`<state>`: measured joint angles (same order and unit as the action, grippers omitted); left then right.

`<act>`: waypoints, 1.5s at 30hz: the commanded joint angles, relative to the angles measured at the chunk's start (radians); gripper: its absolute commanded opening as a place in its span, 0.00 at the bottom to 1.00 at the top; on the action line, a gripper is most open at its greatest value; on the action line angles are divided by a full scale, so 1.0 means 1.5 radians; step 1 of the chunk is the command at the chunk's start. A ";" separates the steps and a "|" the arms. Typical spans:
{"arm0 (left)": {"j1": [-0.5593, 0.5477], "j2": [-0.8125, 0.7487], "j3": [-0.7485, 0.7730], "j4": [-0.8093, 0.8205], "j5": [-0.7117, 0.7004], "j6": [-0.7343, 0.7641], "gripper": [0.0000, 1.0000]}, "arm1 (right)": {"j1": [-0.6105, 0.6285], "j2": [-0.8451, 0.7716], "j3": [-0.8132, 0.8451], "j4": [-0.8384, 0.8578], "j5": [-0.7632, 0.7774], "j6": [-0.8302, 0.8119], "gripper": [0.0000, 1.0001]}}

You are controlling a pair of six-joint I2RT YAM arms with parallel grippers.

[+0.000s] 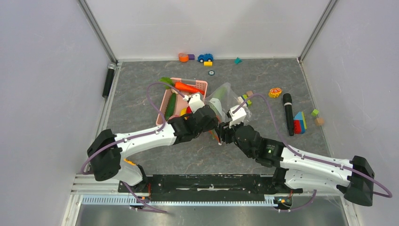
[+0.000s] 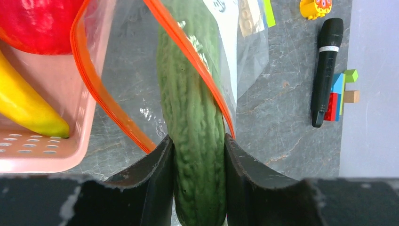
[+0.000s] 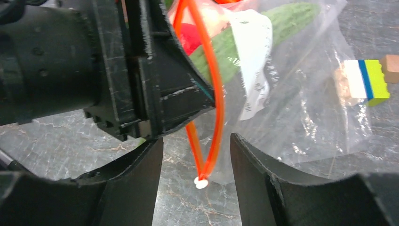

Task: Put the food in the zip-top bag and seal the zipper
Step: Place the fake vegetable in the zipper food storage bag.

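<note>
No legible text, brand, number or sign found in any view. The white printed label [image 3: 254, 61] on the zip-top bag [image 3: 306, 108] carries dark marks, seen in the right wrist view and at the top edge of the left wrist view, but they are too small and blurred to read. The yellow toy piece [image 2: 315, 7] on the surface shows a red dotted pattern only, no characters made out.

A robot-lab test cell: plain white walls [image 1: 42, 70], aluminium frame rails [image 1: 98, 29], marble-patterned tabletop [image 1: 202, 150].
</note>
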<state>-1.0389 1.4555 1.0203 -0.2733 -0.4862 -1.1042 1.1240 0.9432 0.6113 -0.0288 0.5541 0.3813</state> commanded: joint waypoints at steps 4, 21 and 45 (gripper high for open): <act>-0.004 -0.009 -0.003 0.052 0.002 -0.037 0.02 | 0.003 -0.048 -0.021 0.091 0.017 -0.024 0.60; -0.008 -0.015 -0.015 0.055 -0.006 -0.046 0.02 | 0.013 -0.005 -0.178 0.210 0.069 0.012 0.52; -0.011 -0.021 -0.024 0.057 -0.013 -0.049 0.02 | 0.013 0.144 -0.137 0.298 0.220 -0.003 0.28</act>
<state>-1.0508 1.4578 0.9852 -0.2337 -0.4683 -1.1408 1.1389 1.1416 0.3634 0.3687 0.7853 0.3874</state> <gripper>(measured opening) 0.429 0.348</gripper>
